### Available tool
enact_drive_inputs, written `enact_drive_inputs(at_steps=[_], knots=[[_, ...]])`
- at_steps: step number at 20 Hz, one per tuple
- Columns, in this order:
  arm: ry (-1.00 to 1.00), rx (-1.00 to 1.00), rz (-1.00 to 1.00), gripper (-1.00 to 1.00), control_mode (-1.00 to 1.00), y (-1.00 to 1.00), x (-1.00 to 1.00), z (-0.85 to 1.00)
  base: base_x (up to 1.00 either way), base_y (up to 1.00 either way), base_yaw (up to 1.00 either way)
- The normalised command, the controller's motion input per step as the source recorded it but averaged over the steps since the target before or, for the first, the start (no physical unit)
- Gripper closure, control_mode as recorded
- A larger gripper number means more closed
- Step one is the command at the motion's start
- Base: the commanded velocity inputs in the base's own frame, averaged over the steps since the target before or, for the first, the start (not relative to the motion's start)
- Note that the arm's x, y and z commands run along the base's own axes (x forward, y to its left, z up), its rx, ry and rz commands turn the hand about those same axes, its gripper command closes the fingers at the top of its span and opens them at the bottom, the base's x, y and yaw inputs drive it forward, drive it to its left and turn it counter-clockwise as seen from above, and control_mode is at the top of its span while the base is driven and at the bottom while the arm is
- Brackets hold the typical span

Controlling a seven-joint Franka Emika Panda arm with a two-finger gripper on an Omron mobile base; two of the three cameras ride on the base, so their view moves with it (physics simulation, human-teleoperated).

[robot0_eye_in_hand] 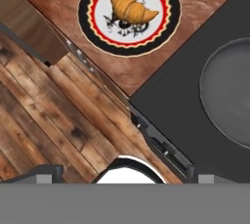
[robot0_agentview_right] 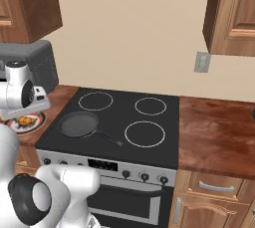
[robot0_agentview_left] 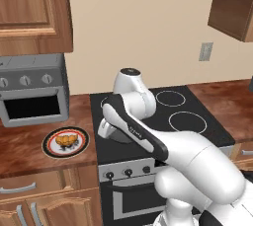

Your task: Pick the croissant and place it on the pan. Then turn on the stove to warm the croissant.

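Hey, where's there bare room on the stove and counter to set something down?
Three burner rings on the stove are bare; the front-left one holds the pan. The counter right of the stove looks free. The left side is crowded: plate with croissant, toaster oven behind.

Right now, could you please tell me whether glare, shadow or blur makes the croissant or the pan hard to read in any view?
Hand view: the golden-orange lumpy croissant is crisp on the round white red-and-black-rimmed plate, without glare. Right base view: the round dark grey frying pan stands out against the black-topped stove. Left base view: the croissant is small and coarse.
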Motion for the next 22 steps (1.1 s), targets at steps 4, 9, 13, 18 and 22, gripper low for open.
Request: enact_drive_inputs(at_steps=[4,9,13,18,22], knots=[[0.00,0.00,0.00,-1.00,-1.00,0.26,0.06,0.00,0.00,0.00,0.00],[0.00,0.00,0.00,-1.00,-1.00,0.22,0.15,-0.01,0.00,0.00,0.00],[0.00,0.00,0.00,-1.00,-1.00,0.21,0.18,-0.02,0.00,0.00,0.00],[0.00,0.00,0.00,-1.00,-1.00,0.26,0.17,-0.08,0.00,0.00,0.00],[0.00,-0.01,0.00,-1.00,-1.00,0.28,0.13,-0.14,0.00,0.00,0.00]])
